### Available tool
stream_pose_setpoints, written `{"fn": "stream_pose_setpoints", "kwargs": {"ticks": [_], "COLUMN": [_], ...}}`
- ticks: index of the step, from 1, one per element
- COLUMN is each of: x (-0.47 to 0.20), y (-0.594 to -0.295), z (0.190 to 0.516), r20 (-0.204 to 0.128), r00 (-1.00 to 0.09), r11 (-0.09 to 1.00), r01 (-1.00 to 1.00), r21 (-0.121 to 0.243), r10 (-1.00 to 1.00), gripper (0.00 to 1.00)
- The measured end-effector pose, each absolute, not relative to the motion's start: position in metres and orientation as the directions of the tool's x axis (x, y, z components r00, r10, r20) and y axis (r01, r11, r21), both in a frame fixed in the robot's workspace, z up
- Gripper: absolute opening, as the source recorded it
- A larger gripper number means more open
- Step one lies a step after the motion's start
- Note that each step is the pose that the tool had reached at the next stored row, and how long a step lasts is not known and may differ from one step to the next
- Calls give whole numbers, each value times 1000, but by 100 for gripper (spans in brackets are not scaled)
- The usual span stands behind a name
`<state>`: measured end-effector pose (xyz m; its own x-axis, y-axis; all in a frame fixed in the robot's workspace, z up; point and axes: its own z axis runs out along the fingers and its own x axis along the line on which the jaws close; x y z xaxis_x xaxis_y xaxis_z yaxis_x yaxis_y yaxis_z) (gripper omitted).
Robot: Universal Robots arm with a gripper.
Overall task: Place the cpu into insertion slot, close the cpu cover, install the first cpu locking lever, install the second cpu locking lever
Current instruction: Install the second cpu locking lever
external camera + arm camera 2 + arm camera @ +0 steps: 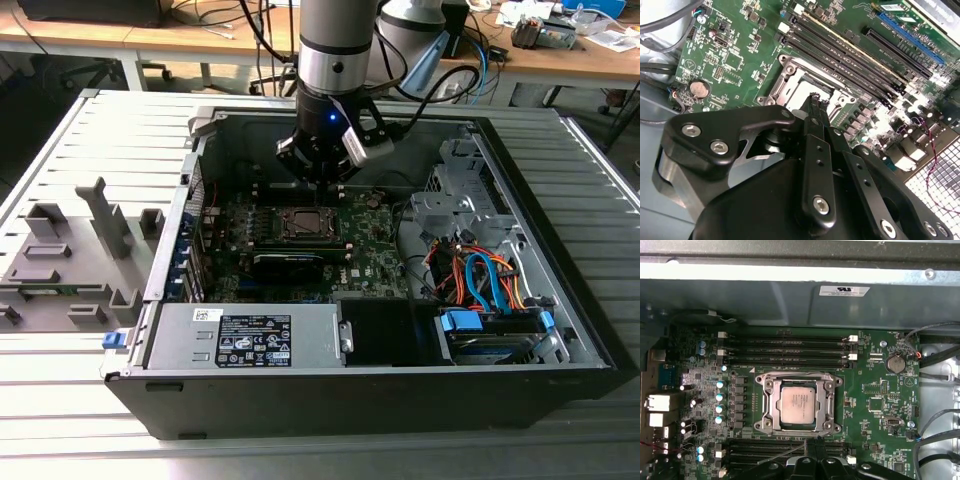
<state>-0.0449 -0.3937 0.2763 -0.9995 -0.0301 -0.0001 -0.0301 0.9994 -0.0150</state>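
We find the cpu [798, 405] seated in the insertion slot [826, 407] at frame centre, the cpu cover [771, 407] closed over it. The gripper [816, 100] hovers just beside, jaws together, holding nothing.

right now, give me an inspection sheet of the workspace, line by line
surface: grey slatted table carrying an open computer case lying on its side.
job's things: cpu sits in the insertion slot; cpu cover lies flat, framing the chip. Locking levers: cannot tell whether latched.
clutter: grey fixture block on the table at the exterior view's left.
grippers: gripper hangs just above the socket, fingers together, holding nothing.
cables: orange and blue cables bundled in the case at the exterior view's right; black cables beside the green motherboard.
surroundings: wooden desks behind the table.
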Motion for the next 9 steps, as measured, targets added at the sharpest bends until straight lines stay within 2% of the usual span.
{"fn": "stream_pose_setpoints", "kwargs": {"ticks": [9], "x": [-45], "y": [-398], "z": [276], "r20": [0], "r00": [-1000], "r11": [999], "r01": [-30], "r21": [-15], "r10": [-30], "gripper": [11]}}
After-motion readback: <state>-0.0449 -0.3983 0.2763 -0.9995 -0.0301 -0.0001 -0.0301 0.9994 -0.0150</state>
